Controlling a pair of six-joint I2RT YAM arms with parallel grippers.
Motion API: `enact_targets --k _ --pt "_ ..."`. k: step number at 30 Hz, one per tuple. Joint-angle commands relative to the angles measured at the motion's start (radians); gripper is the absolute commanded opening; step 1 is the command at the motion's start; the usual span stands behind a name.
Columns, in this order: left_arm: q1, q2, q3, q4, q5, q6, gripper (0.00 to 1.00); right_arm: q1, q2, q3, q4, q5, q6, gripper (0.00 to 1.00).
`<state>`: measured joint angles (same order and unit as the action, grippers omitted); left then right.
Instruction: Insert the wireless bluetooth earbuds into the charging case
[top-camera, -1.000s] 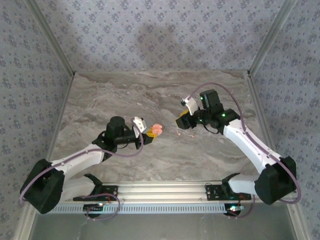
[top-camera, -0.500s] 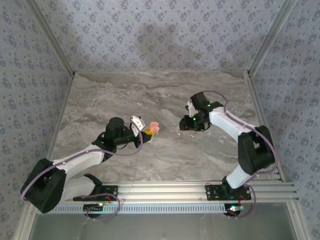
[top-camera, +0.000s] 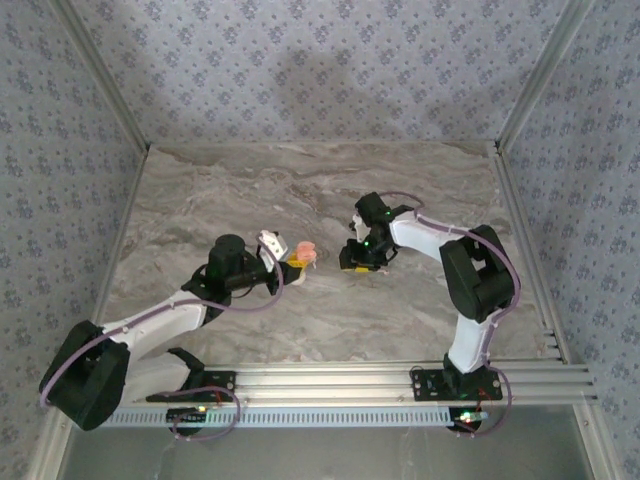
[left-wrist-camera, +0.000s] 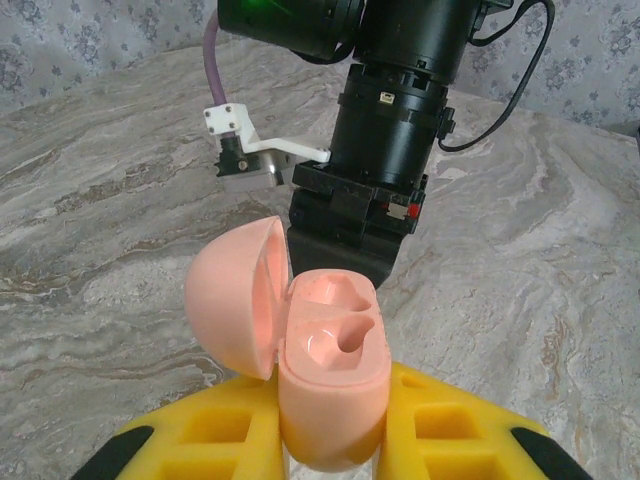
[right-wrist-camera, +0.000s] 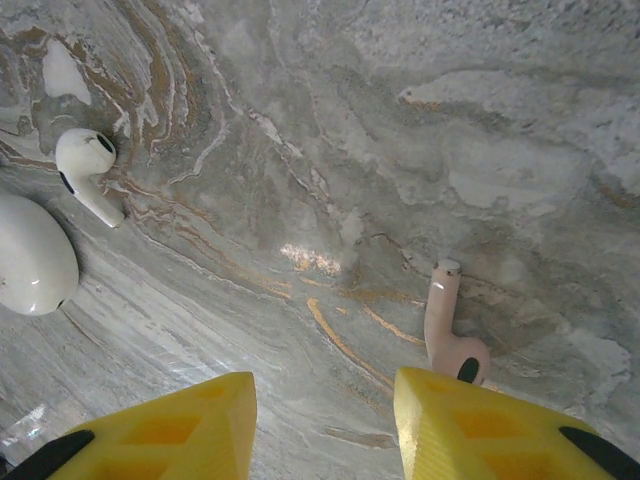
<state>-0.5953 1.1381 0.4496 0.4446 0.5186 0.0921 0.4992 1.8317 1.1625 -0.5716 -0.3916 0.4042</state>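
Note:
My left gripper (left-wrist-camera: 330, 445) is shut on the pink charging case (left-wrist-camera: 333, 365), held upright between its yellow fingers (left-wrist-camera: 215, 432). The lid stands open to the left and both wells are empty. From above, the case (top-camera: 304, 254) sits left of centre. My right gripper (right-wrist-camera: 320, 385) hangs open just above the table, nothing between its fingers. A pinkish stemmed earbud (right-wrist-camera: 446, 330) lies flat just beyond the right fingertip, its head partly hidden by it. A white stemmed earbud (right-wrist-camera: 82, 168) lies farther left. In the top view the right gripper (top-camera: 353, 262) is close beside the case.
A smooth white rounded object (right-wrist-camera: 30, 255) lies on the marble table (top-camera: 250, 190) next to the white earbud. The right arm's black wrist (left-wrist-camera: 385, 120) looms right behind the held case. Patterned walls enclose the table on three sides.
The right arm has come down toward the table, folding at the elbow, and its jaws have narrowed a little. The left arm with the case has barely moved.

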Motion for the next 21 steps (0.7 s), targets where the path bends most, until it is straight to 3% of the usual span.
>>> enact_targets --k 1,21 --pt "0.008 -0.026 -0.003 0.006 -0.002 -0.011 0.22 -0.005 0.027 0.022 -0.022 -0.007 0.015 0.42" --pt "0.012 -0.017 0.01 -0.006 -0.006 -0.005 0.22 -0.03 -0.017 0.158 -0.17 0.153 -0.061 0.49"
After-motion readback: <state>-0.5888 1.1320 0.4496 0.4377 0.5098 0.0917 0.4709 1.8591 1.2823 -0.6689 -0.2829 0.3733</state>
